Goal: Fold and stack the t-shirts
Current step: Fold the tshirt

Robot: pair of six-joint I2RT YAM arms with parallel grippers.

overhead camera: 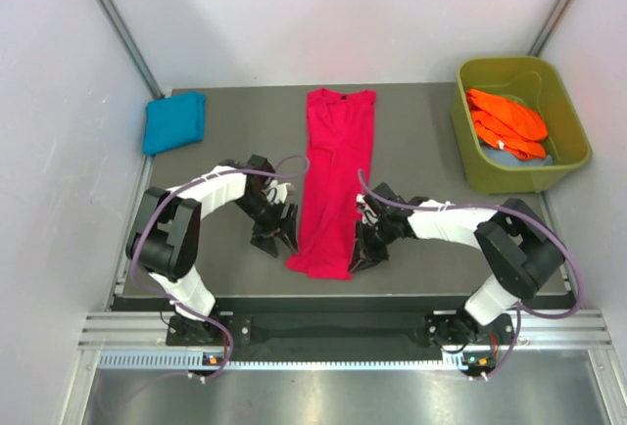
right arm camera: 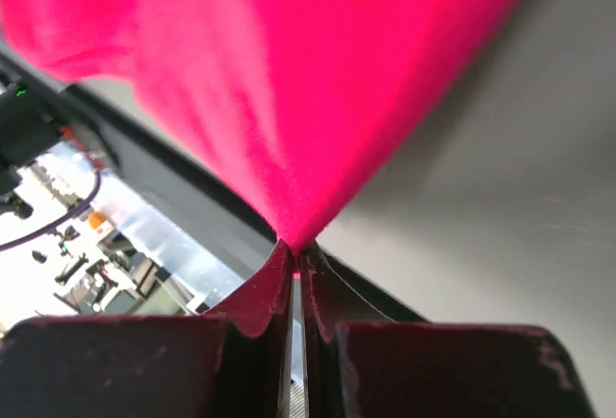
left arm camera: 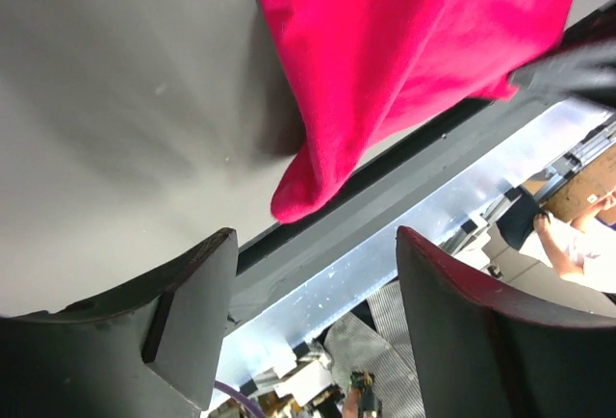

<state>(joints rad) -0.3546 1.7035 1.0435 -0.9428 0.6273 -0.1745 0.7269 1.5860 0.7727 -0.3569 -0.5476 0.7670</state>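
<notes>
Desk (overhead camera: pixel 411 131): lying dark grey, carrying the crimson-pink t-shirt (overhead camera: pixel 336 165) lengthwise at centre.
Left claw (left arm camera: pixel 316 243): gaping wide, gripping nothing, hovering just left of the near hem.
Right claw (right arm camera: pixel 296 249): pinching shut on the near-right hem.
Risk: likely skewing the fold by lifting one-sided; thin pinch slipping.
Writing: finding none readable.

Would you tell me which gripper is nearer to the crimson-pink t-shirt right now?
Right. The right gripper is shut on the near right corner of the crimson-pink t-shirt; the left gripper is open, just short of its near left corner.
</notes>
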